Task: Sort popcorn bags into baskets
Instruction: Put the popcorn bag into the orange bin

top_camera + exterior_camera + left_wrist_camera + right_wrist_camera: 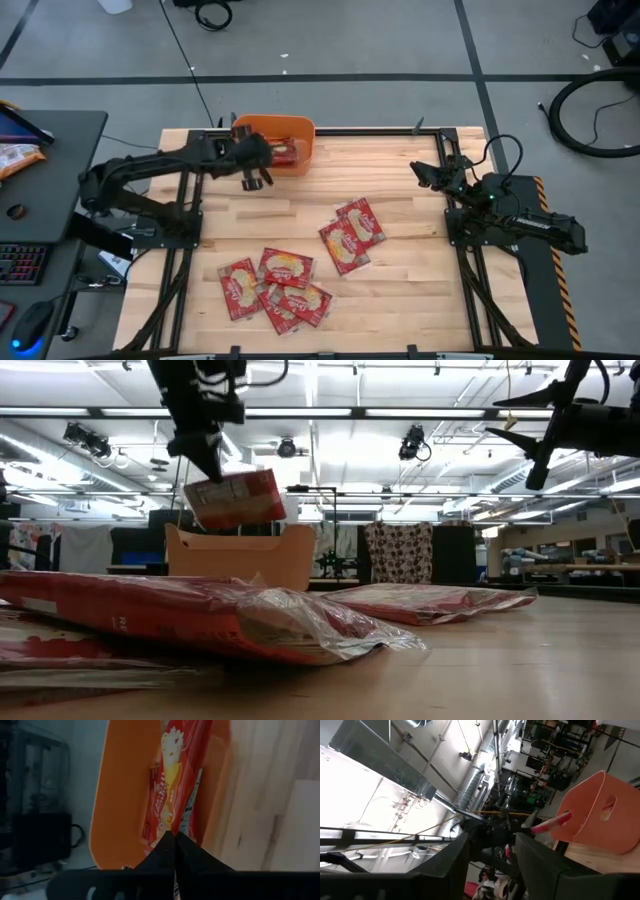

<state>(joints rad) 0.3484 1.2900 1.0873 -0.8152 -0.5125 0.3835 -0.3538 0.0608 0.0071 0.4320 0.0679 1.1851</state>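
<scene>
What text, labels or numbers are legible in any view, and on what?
None can be read.
Popcorn bag held by the left gripper over the orange basket: lettering runs down its red side, too blurred to read.
Loose popcorn bags on the table: print too small to read.
Bag nearest the low camera: no readable print.
Right gripper: no markings visible.

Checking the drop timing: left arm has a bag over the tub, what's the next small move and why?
Probably open the left gripper and let go. It is shut on a popcorn bag hanging above the orange basket, where another bag already lies. The right gripper waits open at its side.
</scene>
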